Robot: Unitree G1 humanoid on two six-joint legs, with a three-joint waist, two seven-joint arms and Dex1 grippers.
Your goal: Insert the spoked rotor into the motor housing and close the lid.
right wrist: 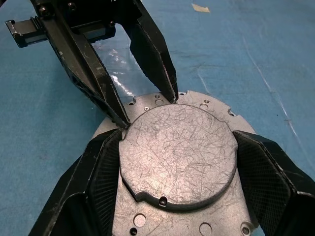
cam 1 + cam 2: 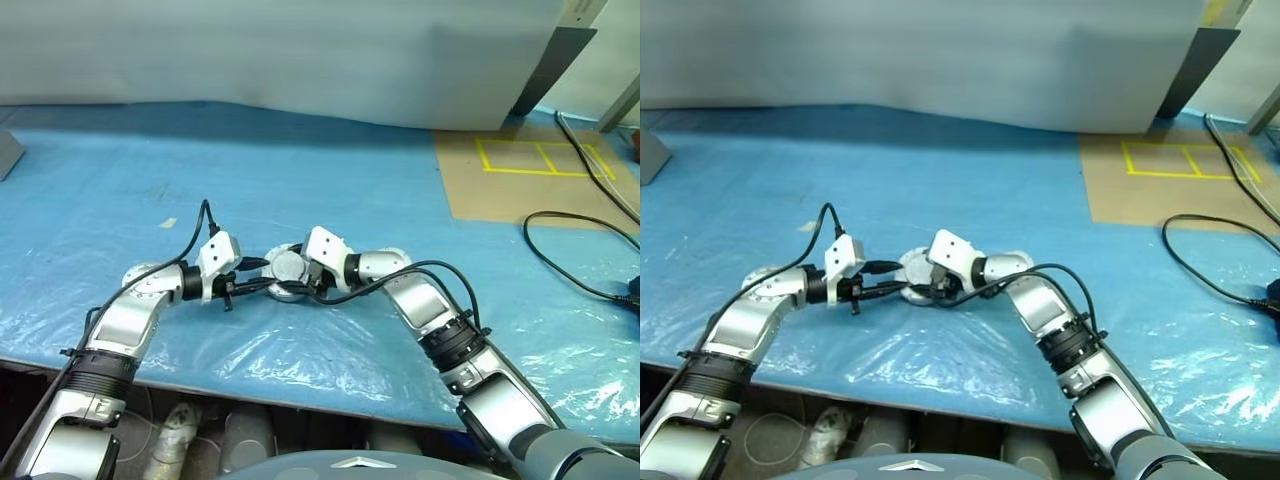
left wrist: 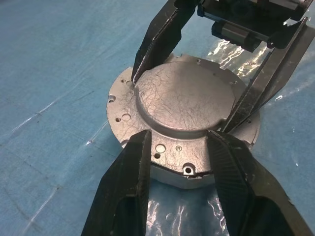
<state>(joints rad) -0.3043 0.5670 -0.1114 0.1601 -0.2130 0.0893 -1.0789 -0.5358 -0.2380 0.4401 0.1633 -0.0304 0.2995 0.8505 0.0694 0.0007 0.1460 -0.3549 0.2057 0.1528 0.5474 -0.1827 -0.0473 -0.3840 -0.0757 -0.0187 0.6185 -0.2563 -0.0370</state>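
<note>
Silver motor housing [image 1: 179, 157] between right claw [image 1: 179, 162] fingers

No legible text or labels

— How many round silver motor housings [image 2: 287, 268] are on the blue sheet [image 2: 400, 160]?
— Just one.
— How many grippers are at it?
— Two, the left gripper [image 2: 252, 275] and the right gripper [image 2: 305, 285]. Each has two black fingers.
— How many black cables [image 2: 570, 262] lie at the side?
— Two that I can count.
— And yellow boxes [image 2: 545, 158] taped on the brown board?
— Two, side by side.
</note>
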